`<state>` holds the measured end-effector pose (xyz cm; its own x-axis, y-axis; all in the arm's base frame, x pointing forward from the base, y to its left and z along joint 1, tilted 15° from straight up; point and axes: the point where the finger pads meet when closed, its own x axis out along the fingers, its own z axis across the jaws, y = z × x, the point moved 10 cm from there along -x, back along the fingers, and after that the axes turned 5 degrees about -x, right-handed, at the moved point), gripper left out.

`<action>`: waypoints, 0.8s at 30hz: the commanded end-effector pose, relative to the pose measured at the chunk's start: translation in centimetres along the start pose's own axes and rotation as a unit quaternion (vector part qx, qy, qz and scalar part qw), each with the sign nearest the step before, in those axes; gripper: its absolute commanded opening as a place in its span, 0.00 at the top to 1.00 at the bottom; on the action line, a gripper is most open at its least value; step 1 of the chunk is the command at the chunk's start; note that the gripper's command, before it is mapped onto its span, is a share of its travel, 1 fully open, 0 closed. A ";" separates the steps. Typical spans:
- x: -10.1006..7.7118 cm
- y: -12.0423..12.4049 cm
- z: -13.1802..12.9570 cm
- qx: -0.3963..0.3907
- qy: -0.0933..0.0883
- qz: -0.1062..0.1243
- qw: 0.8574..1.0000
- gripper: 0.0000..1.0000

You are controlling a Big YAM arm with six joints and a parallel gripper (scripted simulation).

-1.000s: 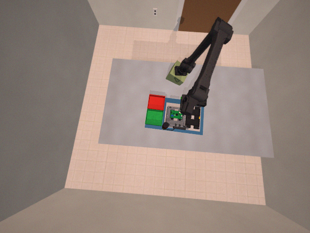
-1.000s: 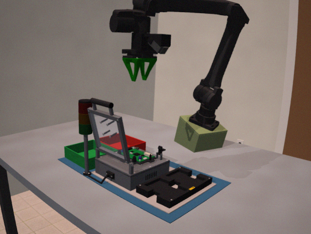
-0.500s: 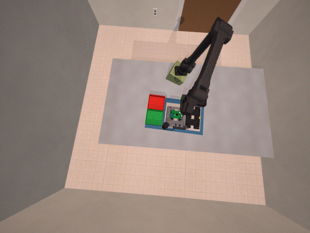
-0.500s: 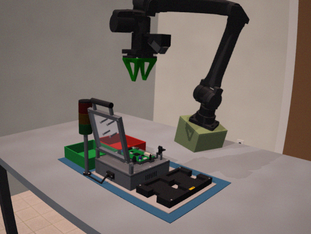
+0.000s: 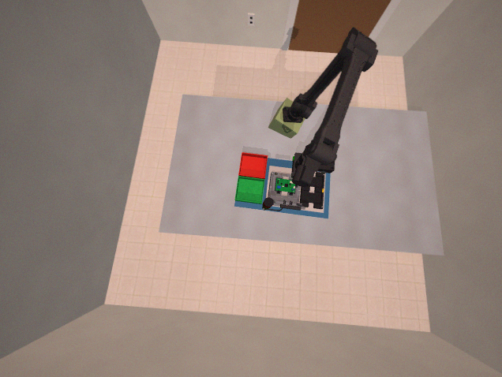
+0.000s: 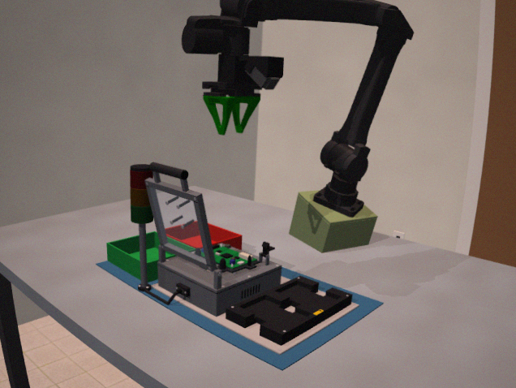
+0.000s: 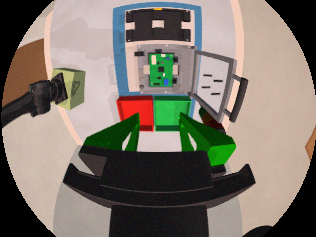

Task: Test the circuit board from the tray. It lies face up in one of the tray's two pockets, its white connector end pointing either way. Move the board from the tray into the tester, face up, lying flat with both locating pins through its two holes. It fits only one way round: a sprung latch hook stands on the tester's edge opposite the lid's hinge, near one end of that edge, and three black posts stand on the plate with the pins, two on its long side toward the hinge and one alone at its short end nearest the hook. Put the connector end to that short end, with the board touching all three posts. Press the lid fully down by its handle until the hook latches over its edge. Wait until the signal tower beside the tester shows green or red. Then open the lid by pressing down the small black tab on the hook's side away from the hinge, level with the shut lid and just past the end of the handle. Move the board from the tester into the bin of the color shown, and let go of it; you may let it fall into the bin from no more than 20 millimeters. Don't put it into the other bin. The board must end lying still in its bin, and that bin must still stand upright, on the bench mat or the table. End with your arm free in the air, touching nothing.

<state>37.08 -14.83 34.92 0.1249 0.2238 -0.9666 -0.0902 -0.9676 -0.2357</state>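
Observation:
The green circuit board (image 5: 284,185) (image 6: 231,256) (image 7: 161,69) lies face up on the plate of the grey tester (image 6: 233,287) (image 5: 274,195). Its white connector end points toward the latch hook (image 6: 264,247). The clear lid (image 6: 206,233) (image 7: 214,57) stands open, with its black handle (image 6: 169,169) on top. The signal tower (image 6: 140,194) (image 5: 267,203) shows no bright lamp. My gripper (image 6: 230,132) (image 7: 159,117) hangs high above the tester, its green fingers half open with nothing between them. The black tray (image 6: 287,316) (image 5: 312,194) (image 7: 159,23) has both pockets empty.
The red bin (image 5: 252,165) (image 6: 221,237) (image 7: 129,108) and the green bin (image 5: 249,189) (image 6: 125,250) (image 7: 169,112) stand side by side beyond the tester. All rest on a blue bench mat (image 6: 291,359). The arm's olive pedestal (image 6: 331,227) (image 5: 286,123) stands behind.

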 end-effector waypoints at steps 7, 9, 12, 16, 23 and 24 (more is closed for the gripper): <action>-2.5 -0.5 -3.5 -0.007 0.024 0.005 1.000 0.52; -2.5 -0.4 -5.0 -0.007 0.024 0.005 1.000 0.52; -2.5 -0.2 -7.6 -0.007 0.024 0.005 1.000 0.52; -2.5 0.0 -10.3 -0.007 0.025 0.005 1.000 0.52; -2.5 0.3 -14.5 -0.007 0.025 0.005 1.000 0.52; -2.5 0.3 -14.9 -0.007 0.025 0.005 1.000 0.52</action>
<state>49.48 -17.51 35.00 0.1141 0.2298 -0.9665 -0.0875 -0.9668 -0.2401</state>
